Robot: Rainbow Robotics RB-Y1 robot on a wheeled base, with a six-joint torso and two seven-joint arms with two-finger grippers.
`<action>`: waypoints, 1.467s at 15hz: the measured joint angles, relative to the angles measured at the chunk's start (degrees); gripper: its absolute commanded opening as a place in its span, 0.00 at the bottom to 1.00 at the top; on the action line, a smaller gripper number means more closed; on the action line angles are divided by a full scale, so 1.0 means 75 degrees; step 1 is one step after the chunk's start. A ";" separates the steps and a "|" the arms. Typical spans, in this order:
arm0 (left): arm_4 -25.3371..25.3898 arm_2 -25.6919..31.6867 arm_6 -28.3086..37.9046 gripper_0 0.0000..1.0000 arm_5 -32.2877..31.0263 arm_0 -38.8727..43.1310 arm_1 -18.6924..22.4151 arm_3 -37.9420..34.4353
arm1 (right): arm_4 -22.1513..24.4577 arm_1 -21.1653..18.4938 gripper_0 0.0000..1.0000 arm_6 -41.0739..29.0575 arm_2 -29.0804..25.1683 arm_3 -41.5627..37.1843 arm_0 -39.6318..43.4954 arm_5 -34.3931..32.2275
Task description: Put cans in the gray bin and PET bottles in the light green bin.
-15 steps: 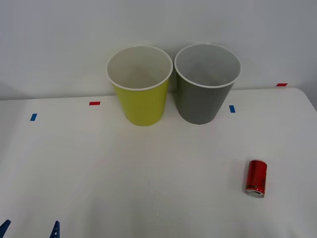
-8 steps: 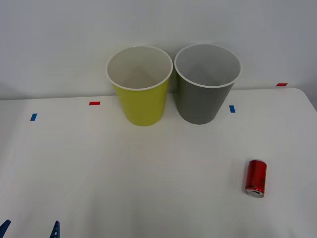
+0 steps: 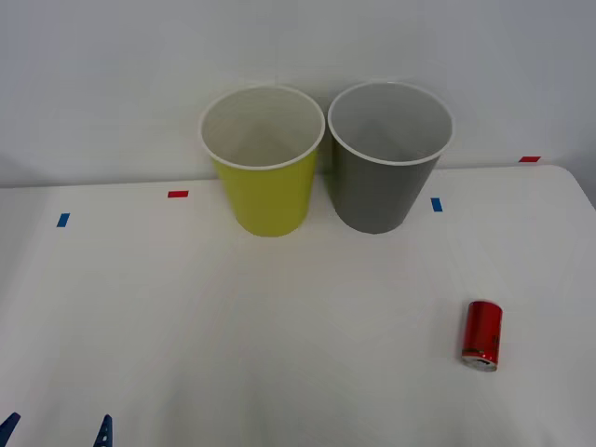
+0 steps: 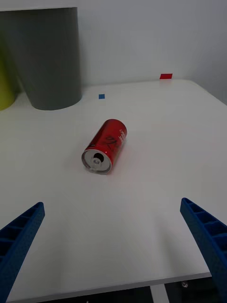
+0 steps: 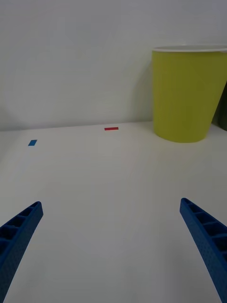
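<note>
White desk [image 3: 233, 354]: light green bin [image 3: 264, 163] and gray bin [image 3: 386, 158] at far edge; can [image 3: 482, 334] lying near right edge; left gripper [image 5: 113, 246] and right gripper [image 4: 113, 246] both spread wide, fingertips in view.

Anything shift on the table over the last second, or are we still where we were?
Nothing visibly changed. The red can lies on its side on the table, untouched, as before. The green bin and the gray bin stand side by side at the back. The left tool stays low at the near edge, open; the right tool is open, facing the can.
</note>
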 measured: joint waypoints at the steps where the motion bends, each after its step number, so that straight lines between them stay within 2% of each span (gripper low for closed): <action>1: 0.0000 0.0000 0.0000 1.00 0.0000 0.0000 0.0000 0.0000 | -0.0024 0.0023 1.00 0.0031 0.0036 0.0166 -0.0192 0.0058; 6: 0.0000 0.0000 0.0000 1.00 0.0000 0.0000 0.0000 0.0000 | -0.0289 -0.0090 1.00 0.0239 0.0077 0.0220 -0.0502 0.0101; 8: 0.0000 0.0000 0.0000 1.00 0.0000 0.0000 0.0000 0.0000 | -0.0348 -0.0182 1.00 0.0249 0.0068 0.0066 -0.0548 0.0412; 12: 0.0000 0.0000 0.0000 1.00 0.0000 0.0000 0.0000 0.0000 | -0.0495 -0.0393 1.00 0.0250 0.0166 -0.0910 -0.0559 0.2038; 18: 0.0000 0.0000 0.0000 1.00 0.0000 0.0000 0.0000 0.0000 | -0.1184 -0.0942 1.00 0.0224 0.0441 -0.2617 -0.0738 0.4930; 22: 0.0000 0.0000 0.0000 1.00 0.0000 0.0000 0.0000 0.0000 | -0.1431 -0.1168 1.00 0.0094 0.0569 -0.3627 -0.1063 0.7078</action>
